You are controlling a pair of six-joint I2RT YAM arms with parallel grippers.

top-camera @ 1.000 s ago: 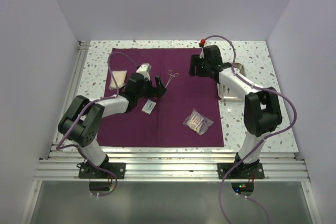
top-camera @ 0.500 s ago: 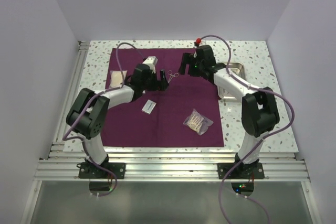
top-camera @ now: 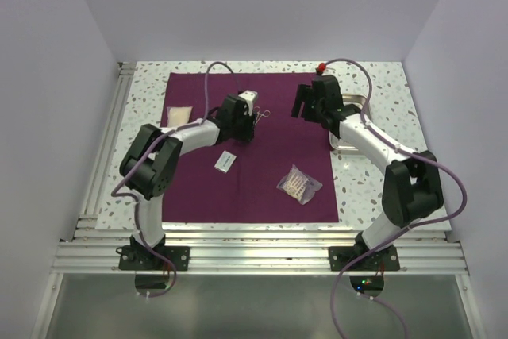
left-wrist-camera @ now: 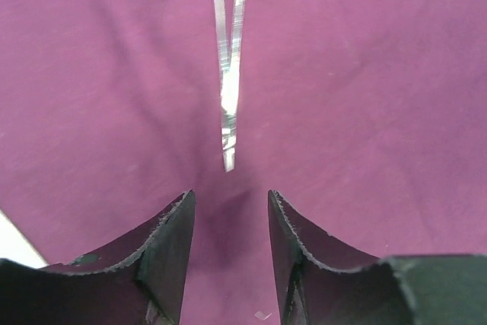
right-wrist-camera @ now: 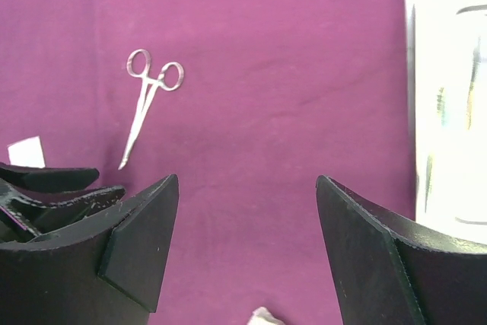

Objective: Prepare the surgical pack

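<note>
Top view, with both wrist views. The surgical pack (top-camera: 254, 180) lies spread flat as a plum square over the middle of the table (top-camera: 381, 77), not yet folded, with loose items on it.

The forceps (left-wrist-camera: 228, 74) are the nearest item to my left claw (left-wrist-camera: 228, 207). In the left wrist view their long axis runs top to bottom. The finger rings sit at the upper edge and the closed tip points down at the gap between my fingers. The tip is just above that gap, apart from both fingers. My left claw stands apart, holding nothing, low over the cloth.

My right claw (right-wrist-camera: 247, 188) is also apart and holds nothing. It hovers near the upper right edge of the cloth. From it the forceps lie well off to the upper left, slanting, so my left arm is the nearer. I judge that a short advance along the forceps' axis would bring the shank between the left fingers.

Containers:
- The steel tray (top-camera: 343, 145) sits on the table just beside the cloth's right edge, partly under my right arm. I cannot tell what it holds.
- A clear pouch (top-camera: 299, 183), lower right on the cloth, holds pale pieces.

A white card (top-camera: 225, 161) lies centre left, and a beige pad (top-camera: 178, 117) lies at the cloth's left edge.
</note>
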